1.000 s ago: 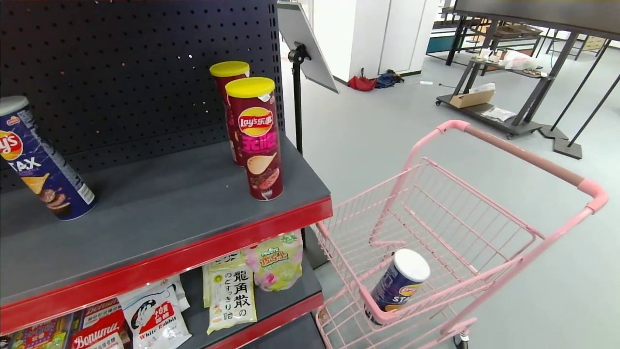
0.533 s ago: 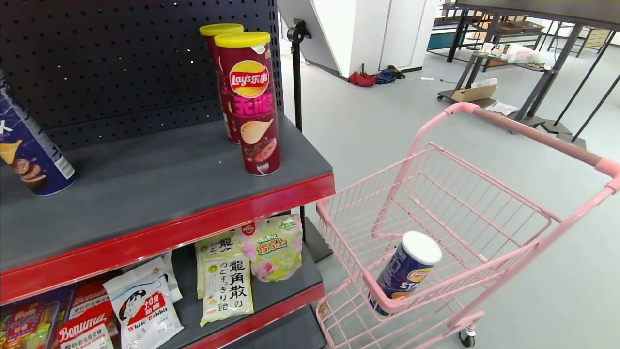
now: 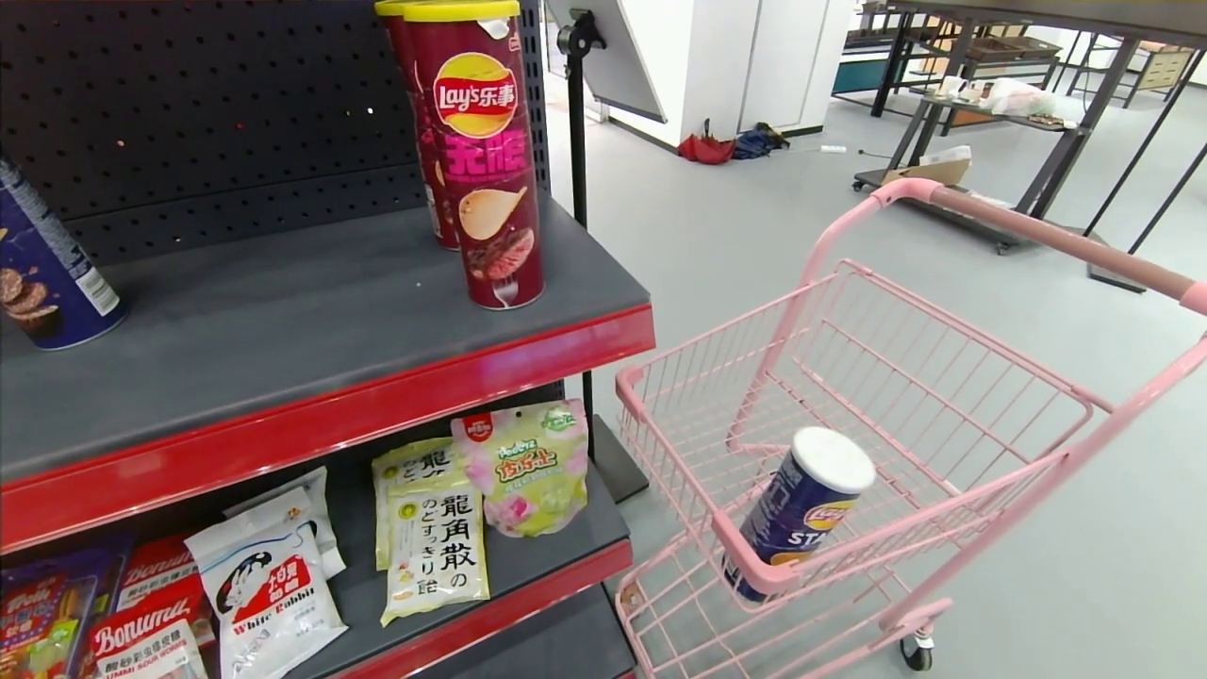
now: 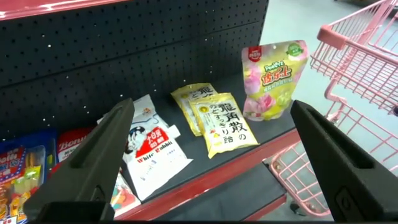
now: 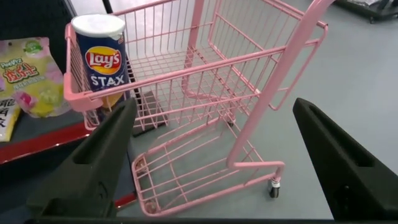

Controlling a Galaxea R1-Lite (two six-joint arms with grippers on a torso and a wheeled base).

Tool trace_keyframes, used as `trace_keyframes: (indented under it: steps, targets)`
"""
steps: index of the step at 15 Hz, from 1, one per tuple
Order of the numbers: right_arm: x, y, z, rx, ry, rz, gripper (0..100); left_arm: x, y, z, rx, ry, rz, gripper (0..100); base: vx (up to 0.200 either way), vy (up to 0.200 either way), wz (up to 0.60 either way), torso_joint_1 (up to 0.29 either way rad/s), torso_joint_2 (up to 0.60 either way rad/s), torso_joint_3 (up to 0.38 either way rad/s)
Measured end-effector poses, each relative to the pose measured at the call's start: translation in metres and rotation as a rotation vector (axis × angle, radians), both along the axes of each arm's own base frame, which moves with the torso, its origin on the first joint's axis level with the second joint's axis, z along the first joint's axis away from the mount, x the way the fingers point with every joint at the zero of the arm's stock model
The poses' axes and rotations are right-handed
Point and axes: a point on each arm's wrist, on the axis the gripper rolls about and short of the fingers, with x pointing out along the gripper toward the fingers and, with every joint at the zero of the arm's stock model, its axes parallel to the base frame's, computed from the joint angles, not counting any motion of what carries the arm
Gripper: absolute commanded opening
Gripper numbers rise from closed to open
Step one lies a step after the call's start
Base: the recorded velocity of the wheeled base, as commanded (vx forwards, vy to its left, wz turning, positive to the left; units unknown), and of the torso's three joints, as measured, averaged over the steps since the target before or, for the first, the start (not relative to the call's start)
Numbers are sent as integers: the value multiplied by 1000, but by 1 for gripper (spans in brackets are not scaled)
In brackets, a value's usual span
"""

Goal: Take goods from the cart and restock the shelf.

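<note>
With the right gripper (image 5: 214, 109) spread wide and the chip can (image 5: 101, 59) ahead, off-centre, you should clamp its probably light, stiff, slick wall mid-body, gently.

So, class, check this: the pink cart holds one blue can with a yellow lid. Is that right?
Not quite. The lid is white, not yellow, as the head view shows. The rest stands: the pink cart holds one blue can.
</note>
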Motion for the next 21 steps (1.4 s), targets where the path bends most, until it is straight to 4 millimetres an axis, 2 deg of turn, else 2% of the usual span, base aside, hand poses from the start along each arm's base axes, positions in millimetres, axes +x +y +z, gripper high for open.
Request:
trace_keyframes:
  steps: [4,6,8,10,12,16,21]
  targets:
    - [-1,0,3,6,-12,-2,100,0,0,0,0,1,0,100,0,0,0,0,0,0]
    - [-3,0,23,43,-44,5,100,0,0,0,-1,1,0,100,0,0,0,0,0,0]
    - [3,1,52,68,-15,53,100,0,0,0,1,2,0,100,0,0,0,0,0,0]
    - [26,2,74,85,73,120,100,0,0,0,1,1,0,100,0,0,0,0,0,0]
    - [56,7,81,99,154,214,100,0,0,0,1,0,0,100,0,0,0,0,0,0]
    - [99,23,61,92,399,353,100,0,0,0,1,1,-2,100,0,0,0,0,0,0]
    - [159,45,56,104,452,435,100,0,0,0,1,0,-2,100,0,0,0,0,0,0]
